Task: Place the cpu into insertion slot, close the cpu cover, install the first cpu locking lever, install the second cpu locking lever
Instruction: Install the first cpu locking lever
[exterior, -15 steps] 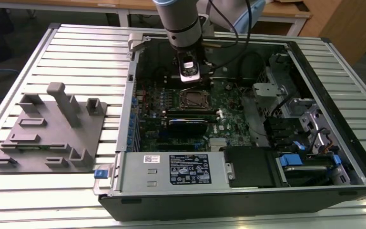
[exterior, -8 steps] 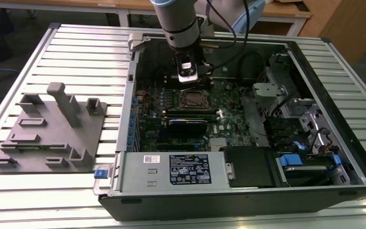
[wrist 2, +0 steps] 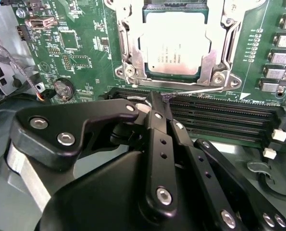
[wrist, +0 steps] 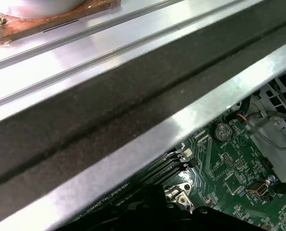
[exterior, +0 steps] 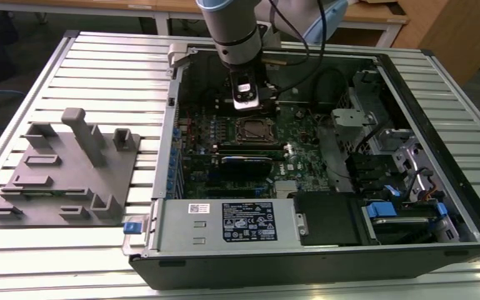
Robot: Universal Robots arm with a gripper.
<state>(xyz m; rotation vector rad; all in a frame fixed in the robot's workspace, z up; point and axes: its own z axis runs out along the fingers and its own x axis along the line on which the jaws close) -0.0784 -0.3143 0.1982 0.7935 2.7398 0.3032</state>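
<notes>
"The cpu (wrist 2: 174, 43): where does it go in the entry?"

"Log it as seated flat in the insertion slot (wrist 2: 171, 77) on the green board (wrist 2: 85, 57). In the second wrist view you can see the cpu cover (wrist 2: 219, 53) lying closed over it, its window framing the metal top."

"And the table, left to right?"

"In the exterior view you have a grey fixture (exterior: 65, 169) toward the left edge of the slatted table (exterior: 98, 62). Next comes the open computer case (exterior: 440, 119), which takes up the middle and the right. Inside it, the socket sits nearer the case's far wall than the wall facing the camera. The gripper (exterior: 244, 100) hangs just beyond the socket, close above the board."

"State of the gripper?"

"Note it as narrow, with the fingertips (wrist 2: 155, 108) drawn together. They sit between the socket and the long black memory slots (wrist 2: 219, 120). A thin locking lever (wrist 2: 200, 90) runs along that side of the socket, and its end meets the fingertips. You cannot tell whether it is pinched or only touched. Well aside of the socket, a coin cell (wrist 2: 63, 88) stands on the board."
</notes>
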